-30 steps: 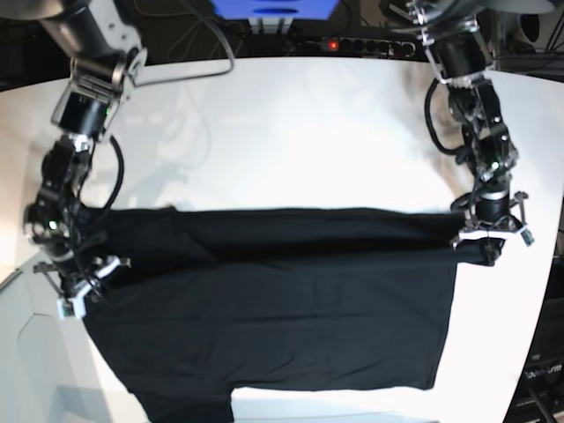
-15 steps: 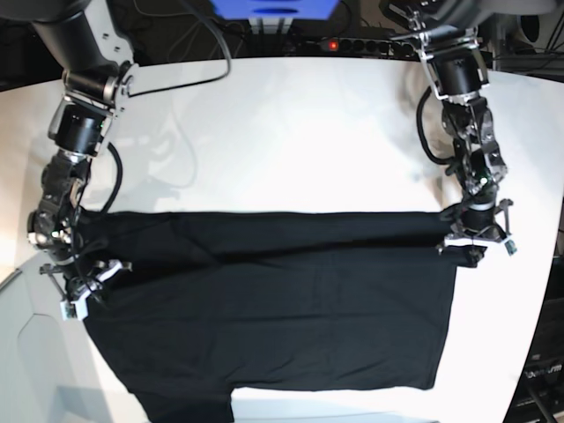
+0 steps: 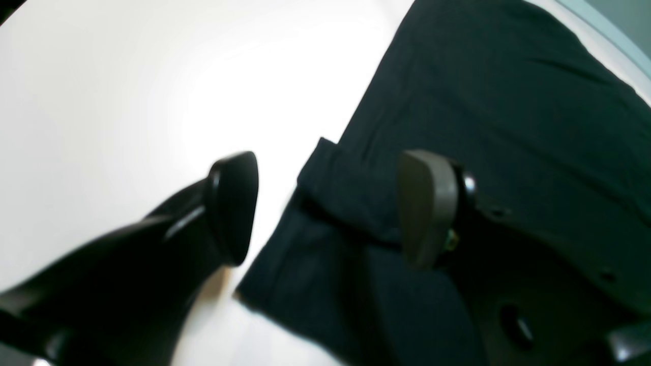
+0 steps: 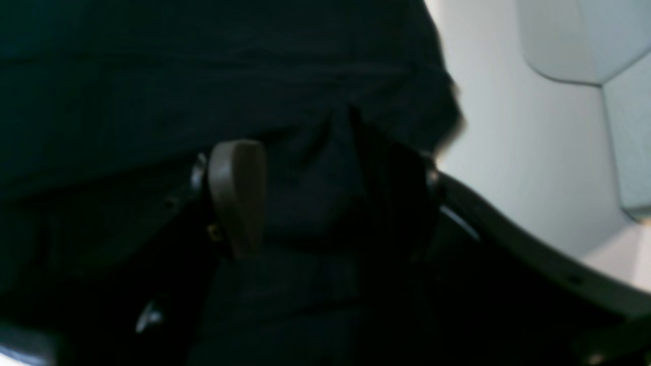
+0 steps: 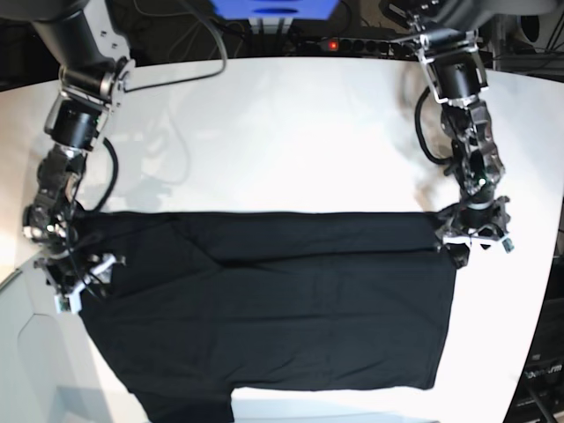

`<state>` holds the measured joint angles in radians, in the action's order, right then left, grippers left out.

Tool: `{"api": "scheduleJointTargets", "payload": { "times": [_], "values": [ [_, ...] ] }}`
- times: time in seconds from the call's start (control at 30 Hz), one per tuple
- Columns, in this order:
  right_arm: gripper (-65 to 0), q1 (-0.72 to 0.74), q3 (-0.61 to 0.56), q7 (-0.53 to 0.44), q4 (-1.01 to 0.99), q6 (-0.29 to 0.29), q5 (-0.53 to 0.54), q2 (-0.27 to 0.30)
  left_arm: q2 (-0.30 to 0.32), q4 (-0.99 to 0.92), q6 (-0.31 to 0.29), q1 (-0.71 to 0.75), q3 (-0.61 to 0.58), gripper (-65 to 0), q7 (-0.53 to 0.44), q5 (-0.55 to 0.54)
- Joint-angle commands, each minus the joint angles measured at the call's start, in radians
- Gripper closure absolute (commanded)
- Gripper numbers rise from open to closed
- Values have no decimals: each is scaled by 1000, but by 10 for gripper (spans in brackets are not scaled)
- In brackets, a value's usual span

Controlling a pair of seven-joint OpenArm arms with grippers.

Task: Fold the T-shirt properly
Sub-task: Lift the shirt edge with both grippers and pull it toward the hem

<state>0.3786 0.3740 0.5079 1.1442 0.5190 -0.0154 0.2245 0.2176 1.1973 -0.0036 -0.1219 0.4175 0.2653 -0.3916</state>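
The black T-shirt (image 5: 282,308) lies flat on the white table (image 5: 291,132), its far edge folded over into a long strip. My left gripper (image 5: 474,236) stands at the strip's right end. In the left wrist view it (image 3: 328,208) is open, and the shirt's corner (image 3: 335,198) lies on the table between the fingers (image 3: 231,208), untouched. My right gripper (image 5: 77,280) is at the strip's left end. In the right wrist view it (image 4: 320,203) straddles dark cloth (image 4: 203,76) with its pads apart; the far finger is hard to make out.
A power strip (image 5: 330,44) with a red light and cables (image 5: 176,70) lie along the table's far edge. The table's curved edge (image 5: 539,291) runs close to the left gripper. Grey floor panels (image 5: 26,370) show past the table's near-left edge.
Both grippers were shut on the ends of the folded strip; now both have opened and let the cloth go. The strip lies a little flatter and straighter.
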Motion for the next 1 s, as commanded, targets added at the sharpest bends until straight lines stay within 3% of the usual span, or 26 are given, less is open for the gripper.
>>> {"api": "scheduleJointTargets", "payload": {
  "times": [0.0, 0.23, 0.53, 0.6, 0.83, 0.97],
  "values": [
    [-388, 12, 3, -25, 40, -7, 16, 16, 13, 31, -2, 8, 7, -409, -21, 0],
    [-388, -115, 4, -25, 179, -6, 16, 14, 7, 52, -2, 97, 5, -410, -27, 3],
    [-389, -165, 118, -32, 112, -4, 21, 68, 6, -63, -2, 55, -58, -399, -28, 3],
    [-389, -166, 125, -32, 78, -4, 21, 86, 7, -72, -2, 52, -78, -337, -28, 1],
    [-388, -169, 125, -51, -25, -3, 21, 98, 4, -93, -2, 51, -85, -21, -28, 1],
    [-339, -172, 119, -114, -111, 2, 21, 98, 4, -93, -2, 51, -84, -8, -28, 1]
  ]
}}
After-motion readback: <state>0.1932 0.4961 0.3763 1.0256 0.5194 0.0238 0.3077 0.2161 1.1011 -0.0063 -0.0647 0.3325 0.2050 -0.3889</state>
